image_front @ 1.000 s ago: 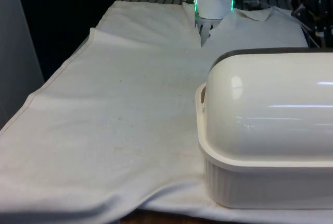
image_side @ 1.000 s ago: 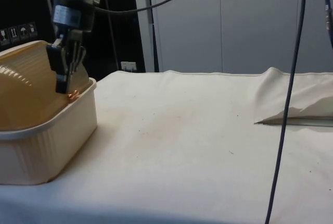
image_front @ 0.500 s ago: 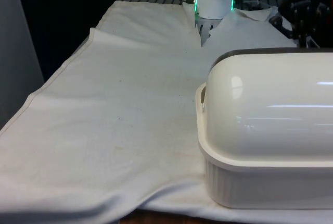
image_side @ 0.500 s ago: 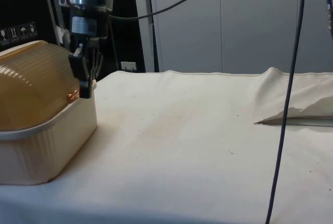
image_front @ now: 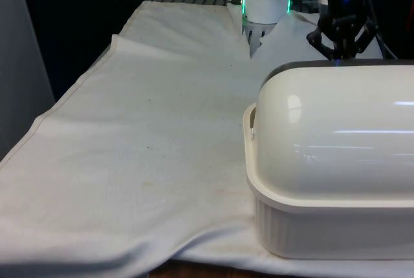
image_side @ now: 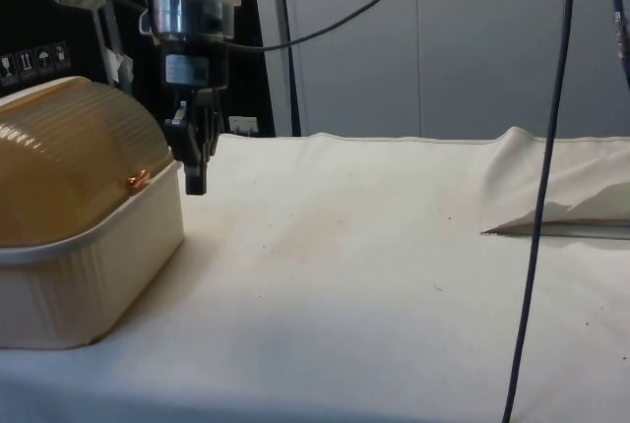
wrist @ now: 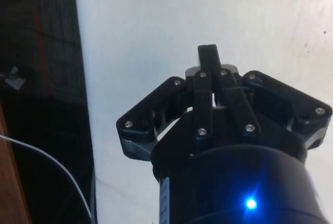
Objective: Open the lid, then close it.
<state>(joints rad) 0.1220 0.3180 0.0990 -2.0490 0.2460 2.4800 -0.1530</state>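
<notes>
While the bread box (image_side: 79,216) is seen resting on the worktop (image_side: 374,275) with its lid (image_side: 69,162) down, the pincer (image_side: 196,179) is held just beside it, fingers pressed together, empty.

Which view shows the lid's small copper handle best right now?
The side view: the copper handle sits at the lid's lower edge, with the claw just beside it. The front view shows the lid's plain back; the wrist view looks at cloth.
</notes>
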